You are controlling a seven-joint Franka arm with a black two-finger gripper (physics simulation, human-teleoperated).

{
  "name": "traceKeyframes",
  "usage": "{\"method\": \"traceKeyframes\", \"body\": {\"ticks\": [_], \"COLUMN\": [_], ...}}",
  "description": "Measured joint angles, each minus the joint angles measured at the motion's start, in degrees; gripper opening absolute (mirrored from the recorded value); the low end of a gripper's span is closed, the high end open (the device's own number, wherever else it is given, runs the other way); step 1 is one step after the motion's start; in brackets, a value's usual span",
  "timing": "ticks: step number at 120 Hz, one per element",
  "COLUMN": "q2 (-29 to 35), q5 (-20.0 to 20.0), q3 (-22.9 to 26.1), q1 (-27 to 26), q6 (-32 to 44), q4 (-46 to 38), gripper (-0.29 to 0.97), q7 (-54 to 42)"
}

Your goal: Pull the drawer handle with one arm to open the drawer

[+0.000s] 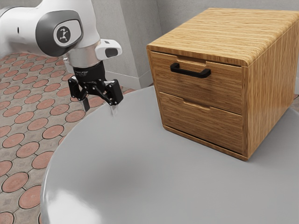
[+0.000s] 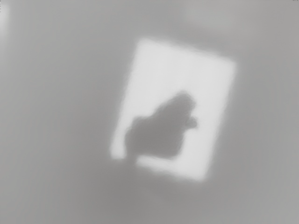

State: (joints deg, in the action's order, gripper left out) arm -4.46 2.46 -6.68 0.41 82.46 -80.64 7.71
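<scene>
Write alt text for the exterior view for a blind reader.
A wooden cabinet with a black handle on its shut upper drawer stands on a grey table. The open end effector hovers toward the exterior view's left.

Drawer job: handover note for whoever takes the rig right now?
Gripper: the hand is open, holds nothing, and points down over the table at the exterior view's left, well apart from the cabinet.
Things: the top drawer looks shut, its black handle untouched.
Done: nothing yet.
Left: bring the hand to the handle, close on it, pull the drawer out.
</scene>
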Motion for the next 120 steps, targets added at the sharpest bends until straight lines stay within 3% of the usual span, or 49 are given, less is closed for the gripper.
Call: {"method": "traceKeyframes", "body": {"ticks": [24,34,45,58,83,120], "q2": [0.5,5.2,6.9,4.0,1.6,4.2], "q5": [-0.3,0.7,1.5,1.8,-1.3,-0.8], "q3": [-0.5,1.6,7.0,10.5,11.2,11.0], "q1": [-0.3,1.4,5.3,1.8,-7.5,-3.3], "q6": [-0.2,-1.1,-1.4,1.7,6.2,6.6], "q4": [0.3,3.4,4.2,4.1,4.1,3.5], "gripper": [0.68,0.68,0.68,0.68,0.68,0.68], "q7": [0.4,2.2,10.1,21.6,41.9,62.5]}}
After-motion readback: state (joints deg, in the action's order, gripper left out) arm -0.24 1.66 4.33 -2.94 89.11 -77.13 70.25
